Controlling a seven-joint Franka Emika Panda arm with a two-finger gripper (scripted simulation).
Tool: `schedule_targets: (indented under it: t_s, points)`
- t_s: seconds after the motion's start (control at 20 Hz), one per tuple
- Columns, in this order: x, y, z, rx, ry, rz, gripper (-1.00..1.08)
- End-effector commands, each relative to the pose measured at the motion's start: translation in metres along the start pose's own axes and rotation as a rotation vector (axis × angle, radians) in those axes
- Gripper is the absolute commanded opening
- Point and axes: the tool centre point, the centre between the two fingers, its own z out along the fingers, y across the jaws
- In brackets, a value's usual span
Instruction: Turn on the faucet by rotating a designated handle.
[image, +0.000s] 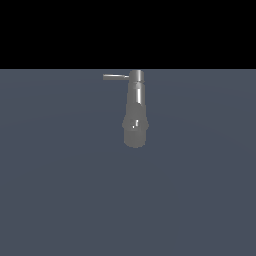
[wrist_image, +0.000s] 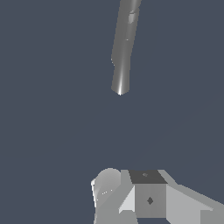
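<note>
The faucet (image: 135, 112) is a glossy grey column that widens to a rounded bulb at its near end on the dark floor. Its handle (image: 115, 77), a thin straight rod, sticks out from the narrow far end toward the exterior view's left. My gripper does not appear in the exterior view. In the wrist view a grey tapered stretch of the faucet (wrist_image: 123, 52) lies ahead, well apart from my gripper (wrist_image: 127, 186). Only pale grey blocks of the gripper show at the frame's edge, and the gap between its fingers is not clear. Nothing is held against them.
A flat dark blue-grey floor (image: 60, 190) spreads all around the faucet. A black band fills the background above the floor's far edge in the exterior view.
</note>
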Motion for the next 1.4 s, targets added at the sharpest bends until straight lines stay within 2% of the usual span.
schedule_targets:
  t_s: [0.0,0.45,0.7,1.05,1.35]
  points:
    - [0.000,0.000,0.000,0.000,0.000,0.000,-1.00]
    - [0.000,0.021,0.005,0.024,-0.013,0.056,-1.00]
    - [0.010,0.021,0.004,0.037,-0.016,0.093,-1.00]
    - [0.038,0.020,0.002,0.065,-0.026,0.194,-1.00]
    - [0.077,0.020,0.002,0.096,-0.043,0.331,-1.00]
